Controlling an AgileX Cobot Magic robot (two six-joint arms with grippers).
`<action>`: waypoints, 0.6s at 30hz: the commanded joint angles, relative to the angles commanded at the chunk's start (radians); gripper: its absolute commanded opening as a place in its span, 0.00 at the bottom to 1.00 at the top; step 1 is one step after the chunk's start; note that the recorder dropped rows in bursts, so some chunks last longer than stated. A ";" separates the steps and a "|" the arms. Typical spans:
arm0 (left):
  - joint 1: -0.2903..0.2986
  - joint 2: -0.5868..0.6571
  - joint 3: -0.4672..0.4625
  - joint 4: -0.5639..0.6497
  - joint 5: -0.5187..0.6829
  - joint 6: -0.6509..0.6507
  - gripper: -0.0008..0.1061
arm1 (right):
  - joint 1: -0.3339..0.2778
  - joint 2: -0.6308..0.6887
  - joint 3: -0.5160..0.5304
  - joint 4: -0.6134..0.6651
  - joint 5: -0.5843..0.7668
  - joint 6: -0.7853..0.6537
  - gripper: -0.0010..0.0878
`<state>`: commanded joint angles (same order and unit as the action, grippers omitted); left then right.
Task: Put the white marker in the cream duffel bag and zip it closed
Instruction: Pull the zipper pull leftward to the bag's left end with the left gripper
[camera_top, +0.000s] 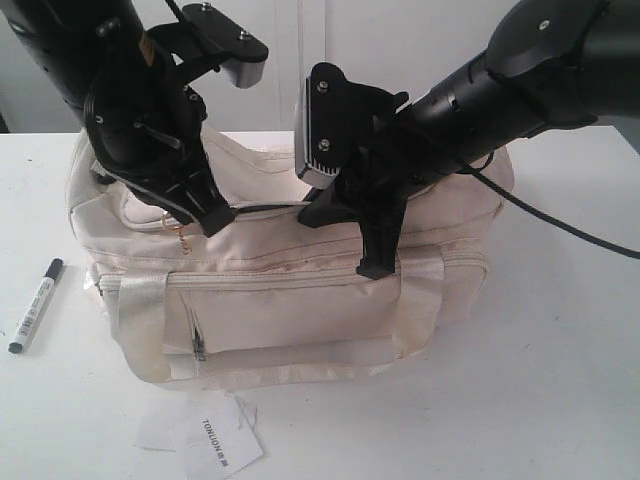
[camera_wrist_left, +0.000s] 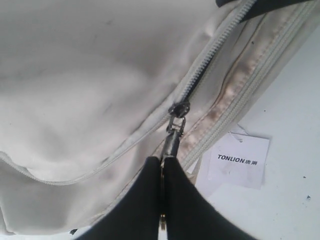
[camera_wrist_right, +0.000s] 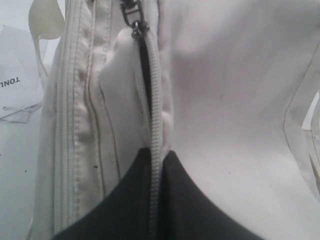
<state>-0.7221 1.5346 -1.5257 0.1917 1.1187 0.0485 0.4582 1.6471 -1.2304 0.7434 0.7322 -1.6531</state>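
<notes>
The white marker (camera_top: 34, 306) lies on the table left of the cream duffel bag (camera_top: 300, 310), outside it, black cap pointing away. My left gripper (camera_top: 213, 222) sits over the bag's top left, shut on the metal zip pull (camera_wrist_left: 172, 142) that hangs from the slider (camera_wrist_left: 178, 108). My right gripper (camera_top: 375, 262) is at the bag's top front edge, shut on the zip tape (camera_wrist_right: 156, 125). Between the slider (camera_wrist_right: 135, 27) and the right fingers a narrow dark gap shows beside the teeth. The bag's inside is hidden.
A white paper tag (camera_top: 215, 440) printed TONLION lies on the table in front of the bag, also seen as the paper tag (camera_wrist_left: 240, 160) in the left wrist view. The front pocket zip (camera_top: 197, 335) hangs on the bag's front. White table surrounds the bag.
</notes>
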 joint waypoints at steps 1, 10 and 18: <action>0.000 0.000 0.000 0.002 0.002 0.000 0.01 | 0.000 0.000 0.000 0.000 0.000 0.000 0.01; 0.000 0.000 0.000 0.015 0.018 0.000 0.01 | 0.000 0.000 0.000 0.000 0.000 0.002 0.01; 0.000 0.000 0.000 0.057 0.049 0.000 0.01 | 0.000 0.000 0.000 0.000 0.000 0.002 0.01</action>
<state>-0.7221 1.5346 -1.5257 0.2483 1.1679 0.0485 0.4582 1.6471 -1.2304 0.7434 0.7322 -1.6511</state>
